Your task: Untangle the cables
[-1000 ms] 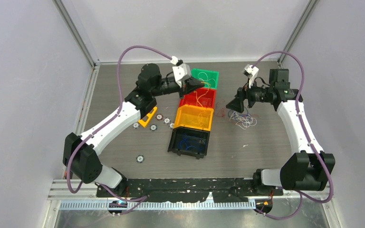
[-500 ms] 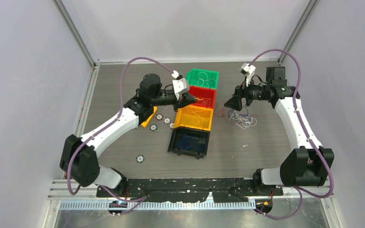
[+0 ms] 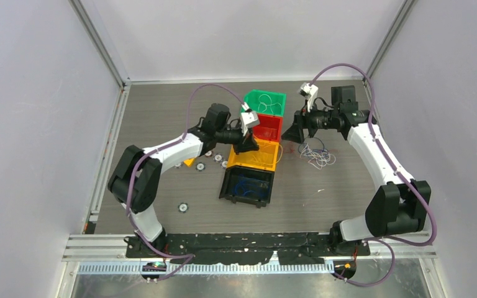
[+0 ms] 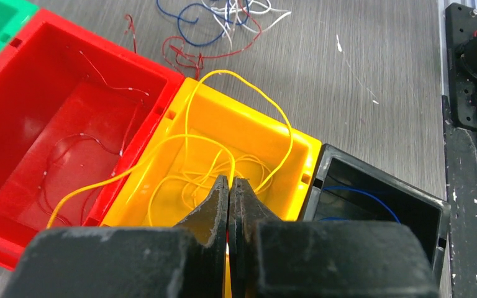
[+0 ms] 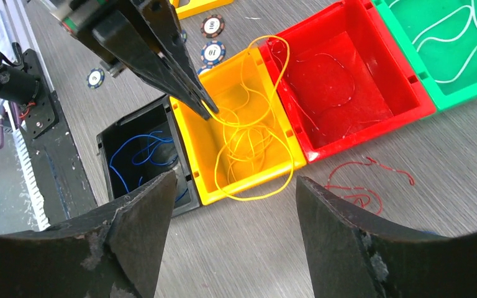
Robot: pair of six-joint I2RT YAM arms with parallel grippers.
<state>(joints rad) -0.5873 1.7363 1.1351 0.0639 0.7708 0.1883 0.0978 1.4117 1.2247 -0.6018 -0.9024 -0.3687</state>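
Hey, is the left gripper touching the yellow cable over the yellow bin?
Touching. In the left wrist view the left gripper is shut on the yellow cable, whose loops run from its tips into the yellow bin.

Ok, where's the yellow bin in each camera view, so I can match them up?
Top external: yellow bin mid-table, between the red bin and the black bin.
Left wrist: centre, just past the left gripper, shut on a yellow cable.
Right wrist: centre-left, under that gripper's tip.
Shared landmark: the red bin against its side, in all three.
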